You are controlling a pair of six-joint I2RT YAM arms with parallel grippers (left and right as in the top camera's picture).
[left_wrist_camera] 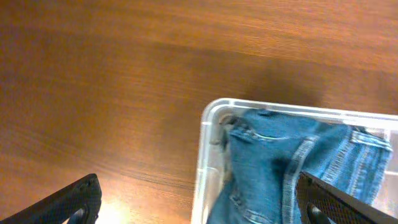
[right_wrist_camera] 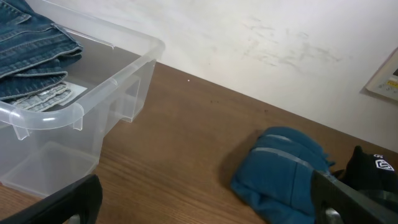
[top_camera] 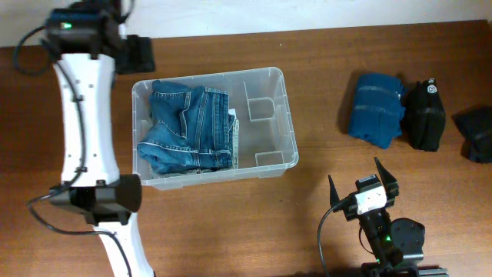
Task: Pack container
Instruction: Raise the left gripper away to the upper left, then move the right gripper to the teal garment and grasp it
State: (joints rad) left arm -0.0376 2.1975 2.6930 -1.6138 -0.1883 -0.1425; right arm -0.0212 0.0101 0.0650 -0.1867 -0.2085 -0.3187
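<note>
From overhead, the container (top_camera: 270, 79) sits left of centre on the worktop (top_camera: 231, 231), and folded jeans (top_camera: 188, 127) fill its left part; the moulded recesses on its right show bare plastic. A pale patch beside the denim is too small to make out. The white left arm (top_camera: 84, 115) runs down the left side, and its far end is lost under dark housing just outside the tub's far-left corner, so nothing of its fingers can be read here. The right pincer (top_camera: 356, 175) stands near the front edge, well apart from the tub, with its two fingers splayed and nothing between them. To the right lie a folded blue garment (top_camera: 377, 108), a black pouch (top_camera: 424, 115) touching it, and a dark item (top_camera: 475, 132) cut off by the frame edge. In the left wrist view, the left pincer (left_wrist_camera: 199, 208) hangs released over the tub's rounded corner; only its two fingertips show, at the bottom corners of the frame. Denim is visible inside, but the rest of the tub runs out of view. In the right wrist view, the spread fingertips again appear only at the bottom corners. The tub's near corner is at the left, with a pale sheet half hidden under the denim. The blue garment lies to the right, and the pouch is clipped at the edge with a white mark too small to read.
</note>
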